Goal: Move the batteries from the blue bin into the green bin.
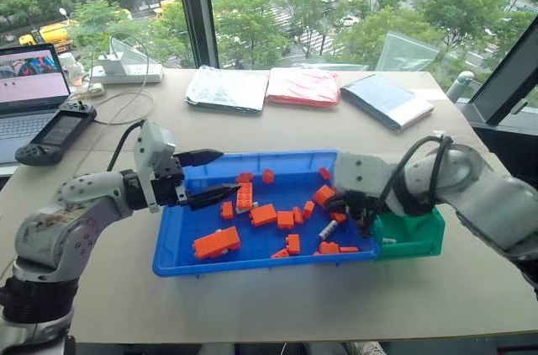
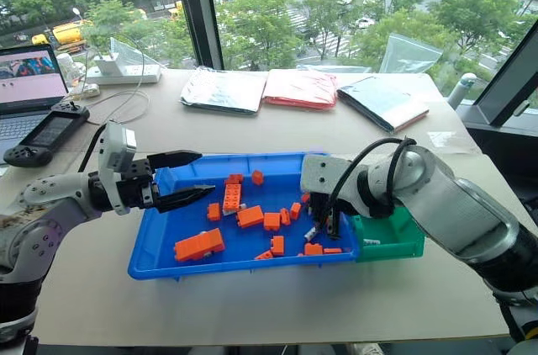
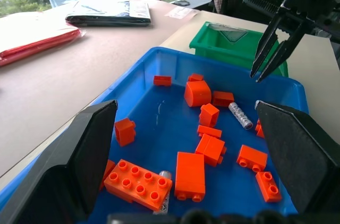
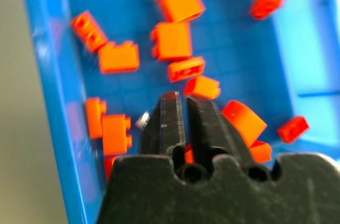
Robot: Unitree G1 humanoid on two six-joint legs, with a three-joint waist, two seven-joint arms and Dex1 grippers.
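the blue bin (image 1: 181, 241) is a wide, shallow tray of glossy moulded plastic with a rolled rim, resting on a matt beige table (image 1: 252, 304). its floor carries scattered orange bricks (image 1: 216, 242), blocky and studded. the green bin (image 1: 416, 237) is smaller, deeper and straight-walled, touching the tray's right end.

one battery (image 1: 328, 230), a slim silvery cylinder with a ribbed look, lies on the tray floor near the right end, among the bricks. a second battery (image 3: 164, 197) shows in the left wrist view, mostly hidden under a long studded brick. a small pale object lies inside the green bin; whether it is a battery cannot be told.

the right gripper (image 1: 367, 222) points steeply down over the tray's right end, beside the green bin. its two black fingers stand close together with a narrow gap at the tips and nothing between them. the battery lies just to its left, below the tips, not touching.

the left gripper (image 1: 220, 177) is level over the tray's far left corner, its fingers spread wide and empty, well apart from either battery.

the right gripper's tips show below its own cabling in the head views.
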